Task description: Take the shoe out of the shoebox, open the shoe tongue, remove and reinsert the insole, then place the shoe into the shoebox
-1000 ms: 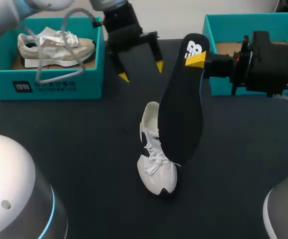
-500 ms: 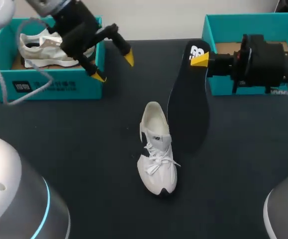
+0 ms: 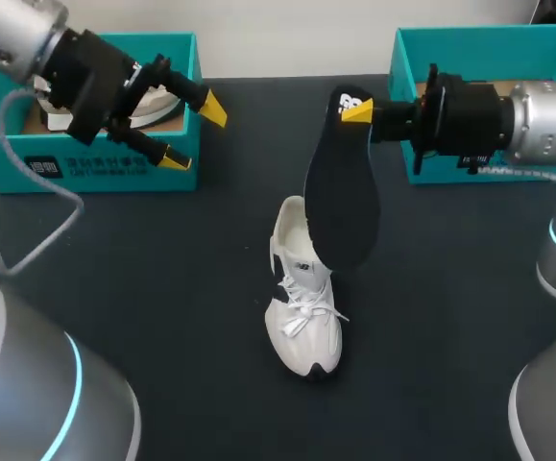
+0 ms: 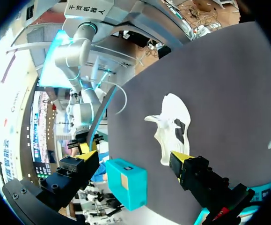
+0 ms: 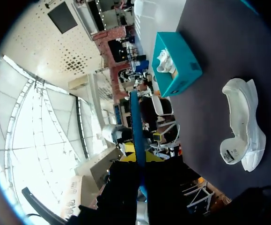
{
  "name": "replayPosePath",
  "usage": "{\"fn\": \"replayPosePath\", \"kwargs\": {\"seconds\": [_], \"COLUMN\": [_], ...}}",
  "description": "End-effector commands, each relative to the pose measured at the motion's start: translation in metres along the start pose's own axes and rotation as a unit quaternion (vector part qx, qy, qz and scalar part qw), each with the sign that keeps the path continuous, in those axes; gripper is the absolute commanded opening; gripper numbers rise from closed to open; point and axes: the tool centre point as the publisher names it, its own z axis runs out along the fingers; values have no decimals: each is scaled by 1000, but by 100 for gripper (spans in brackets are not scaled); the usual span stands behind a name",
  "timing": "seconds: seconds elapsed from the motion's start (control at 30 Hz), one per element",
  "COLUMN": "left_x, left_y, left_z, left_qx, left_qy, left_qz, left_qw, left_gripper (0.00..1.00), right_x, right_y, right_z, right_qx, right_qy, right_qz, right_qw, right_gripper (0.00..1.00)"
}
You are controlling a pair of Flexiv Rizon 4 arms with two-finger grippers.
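1. R fingers (image 3: 359, 111) are pinched on the insole (image 3: 340, 192) at its heel end. L fingers (image 3: 212, 109) are spread wide, empty, by the left shoebox (image 3: 95, 168).
2. To reinsert, aim the insole's toe into the shoe (image 3: 303, 317) opening, keep it in line w/ the shoe, and slide fwd.
3. Shoe sits mid desk (image 3: 450, 317), long axis near–far, toe to the near edge. Insole hangs toe-down over the heel opening.
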Motion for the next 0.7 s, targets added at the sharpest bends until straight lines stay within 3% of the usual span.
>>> {"fn": "replayPosePath", "kwargs": {"seconds": [0.03, 0.6, 0.7], "left_x": [5, 5, 18], "left_y": [-7, -7, -11], "left_z": [2, 2, 11], "left_qx": [-43, -43, -43], "left_qy": [-103, -103, -146], "left_qz": [1, 1, -8], "left_qw": [994, 994, 988], "left_gripper": [100, 100, 100], "right_x": [2, 1, -1], "right_y": [14, 16, 24], "right_z": [17, 19, 25], "right_qx": [8, 10, 6], "right_qy": [-1, -6, -5], "right_qz": [0, 3, 21], "right_qw": [1000, 1000, 1000], "right_gripper": [0, 0, 0]}}
